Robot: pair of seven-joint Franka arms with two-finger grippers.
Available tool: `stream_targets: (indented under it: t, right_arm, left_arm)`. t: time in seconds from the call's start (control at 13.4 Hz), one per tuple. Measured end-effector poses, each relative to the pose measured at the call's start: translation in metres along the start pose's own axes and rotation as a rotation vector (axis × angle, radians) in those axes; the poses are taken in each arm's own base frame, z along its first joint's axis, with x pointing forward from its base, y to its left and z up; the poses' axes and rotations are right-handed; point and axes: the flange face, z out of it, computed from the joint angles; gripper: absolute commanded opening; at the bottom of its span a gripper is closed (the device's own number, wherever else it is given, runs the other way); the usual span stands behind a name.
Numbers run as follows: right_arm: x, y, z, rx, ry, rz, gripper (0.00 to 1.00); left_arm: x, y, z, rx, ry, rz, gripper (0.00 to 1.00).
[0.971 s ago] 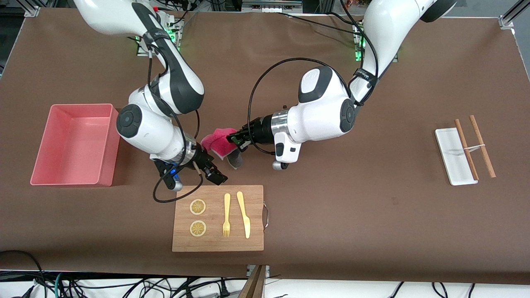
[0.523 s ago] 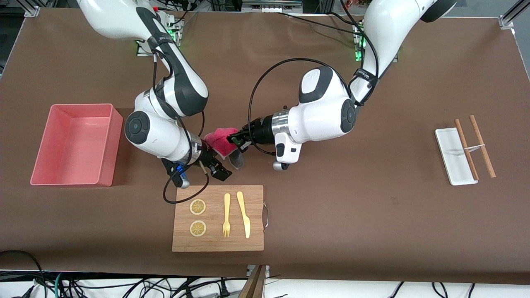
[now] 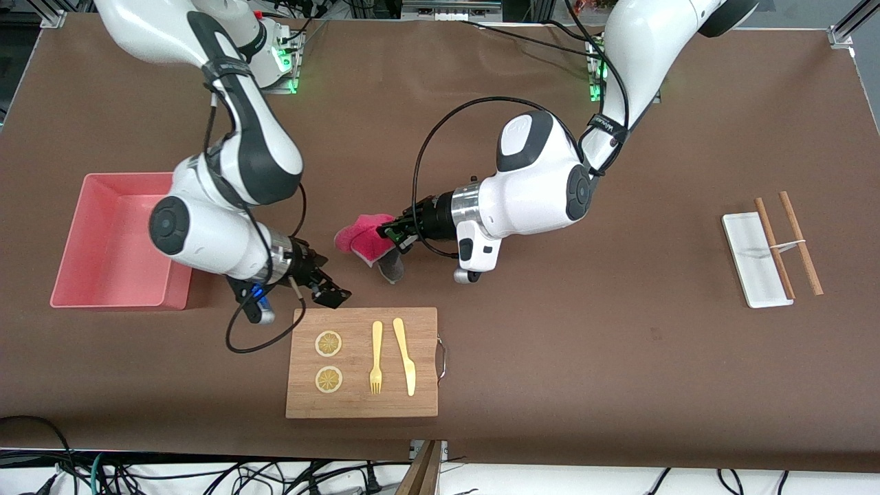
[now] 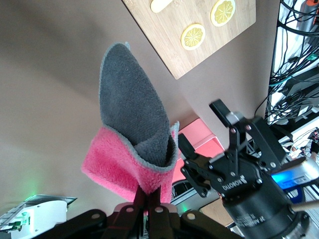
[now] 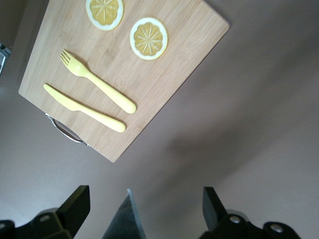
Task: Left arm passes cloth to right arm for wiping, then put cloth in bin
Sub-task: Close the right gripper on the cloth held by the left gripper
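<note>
The cloth (image 3: 361,237), crimson-pink with a dark grey face, hangs from my left gripper (image 3: 393,234) above the table, between the cutting board and the arm bases. In the left wrist view the fingers (image 4: 160,209) are pinched shut on the cloth's (image 4: 132,124) pink fold. My right gripper (image 3: 331,280) is open and empty, high over the table beside the cloth, toward the bin (image 3: 117,299). In the right wrist view the cloth's grey tip (image 5: 127,219) shows between the spread fingers of the right gripper (image 5: 144,194), apart from both.
A wooden cutting board (image 3: 426,357) with a yellow fork (image 3: 376,357), knife (image 3: 405,357) and two lemon slices (image 3: 328,343) lies nearer the front camera. A white tray (image 3: 749,261) with chopsticks (image 3: 801,240) lies toward the left arm's end.
My right gripper has drawn back from the cloth toward the bin, still open. The left gripper and the cloth have stayed in place.
</note>
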Motion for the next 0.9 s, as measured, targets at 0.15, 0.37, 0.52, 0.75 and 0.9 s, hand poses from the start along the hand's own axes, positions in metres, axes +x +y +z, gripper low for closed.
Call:
stream_targets:
  t: [0.15, 0.37, 0.52, 0.75, 0.9]
  right_arm:
    - [-0.005, 0.004, -0.007, -0.035, -0.024, -0.003, 1.0]
    - [-0.035, 0.004, 0.01, -0.102, -0.067, 0.007, 1.0]
    - [-0.047, 0.007, 0.024, -0.135, -0.079, 0.015, 0.83]
    - [-0.047, 0.016, 0.031, -0.193, -0.104, 0.025, 0.1]
    - [-0.038, 0.024, 0.028, -0.221, -0.118, 0.041, 0.0]
  left_arm:
    - [0.0, 0.0, 0.0, -0.001, 0.001, -0.001, 0.0]
    - [0.001, 0.0, -0.001, -0.002, 0.002, -0.001, 0.0]
    - [0.001, 0.0, -0.001, -0.002, 0.002, -0.001, 0.0]
    - [0.002, 0.0, -0.001, -0.003, 0.003, -0.002, 0.0]
    - [0.002, 0.001, -0.002, -0.003, 0.003, -0.002, 0.0]
